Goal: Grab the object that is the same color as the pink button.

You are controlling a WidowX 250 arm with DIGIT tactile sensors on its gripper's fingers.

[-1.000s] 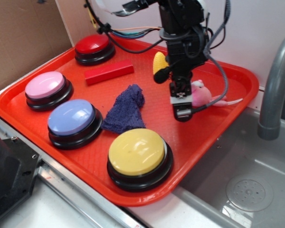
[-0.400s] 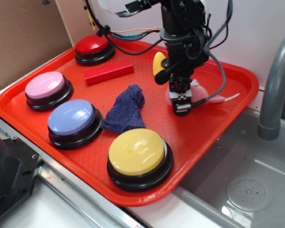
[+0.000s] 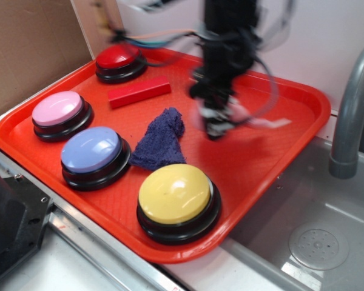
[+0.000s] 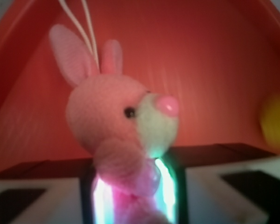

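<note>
The pink bunny (image 4: 116, 121) fills the wrist view, head up, with a white face patch, two ears and a white string loop. Its body is pinched between my gripper's (image 4: 133, 196) two fingers, so the gripper is shut on it. In the exterior view the arm is motion-blurred over the back middle of the red tray (image 3: 273, 163). My gripper (image 3: 217, 127) points down there, and only a pale smear of the bunny (image 3: 238, 113) shows beside it. The pink button (image 3: 57, 109) sits at the tray's left edge, well away from the gripper.
On the tray stand a red button (image 3: 117, 57), a lavender-blue button (image 3: 91, 150) and a yellow button (image 3: 175, 193). A red block (image 3: 139, 92) and a dark blue cloth (image 3: 162, 138) lie between them. A yellow toy (image 4: 274, 119) is at right. A sink and faucet (image 3: 352, 109) lie to the right.
The arm has shifted left and slightly back with the bunny in the gripper, and is now blurred by motion. The yellow toy is now hidden behind the arm in the exterior view.
</note>
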